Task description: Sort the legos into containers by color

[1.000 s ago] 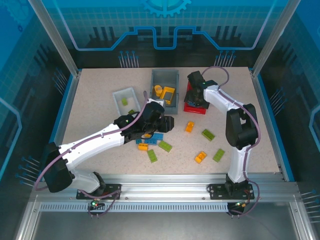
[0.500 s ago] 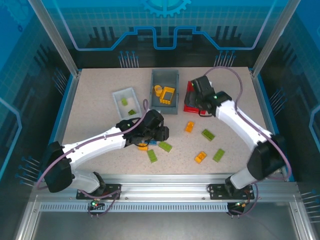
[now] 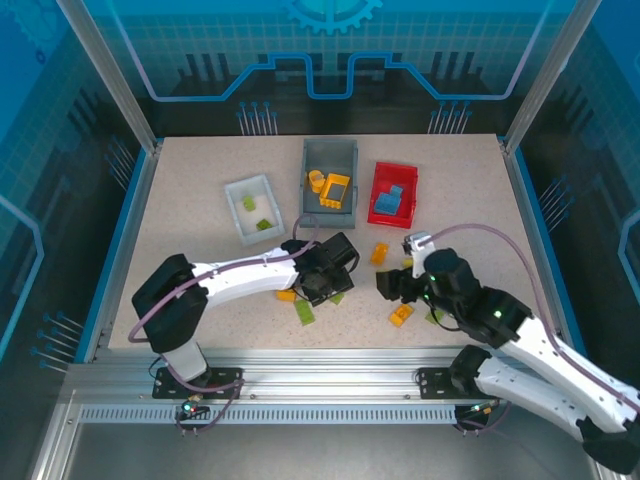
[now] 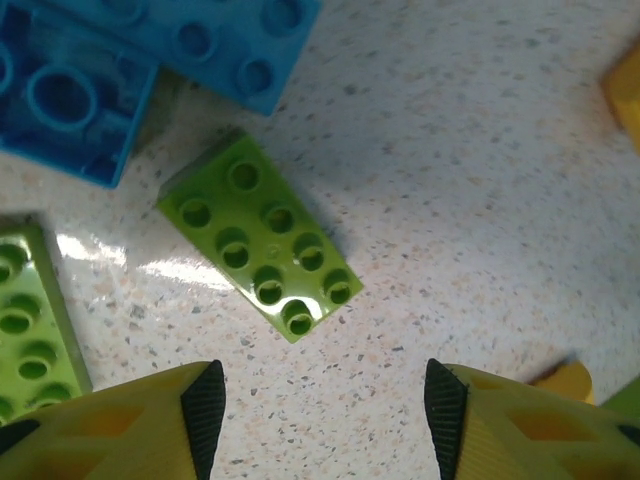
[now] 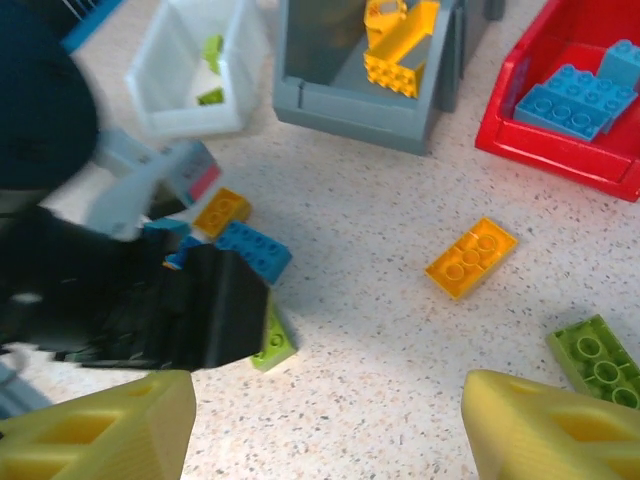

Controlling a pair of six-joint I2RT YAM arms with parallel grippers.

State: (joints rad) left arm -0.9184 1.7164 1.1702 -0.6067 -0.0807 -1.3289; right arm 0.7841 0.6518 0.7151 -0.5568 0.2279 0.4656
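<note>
3 bins [image 3: 330, 155] sitting in a row at table [image 3: 190, 210] rear, bricks [image 3: 392, 200] lying in each; loose bricks [image 3: 379, 253] lying scattered in front of them.

The left tool [image 4: 322, 415] hangs with its yellow fingers [image 4: 120, 425] parted over the speckled tabletop [image 4: 470, 220], where a lime green brick [image 4: 260, 250] lies aslant just ahead, blue bricks [image 4: 70, 95] beyond it and a second green brick [image 4: 25, 335] at the left edge.
</note>
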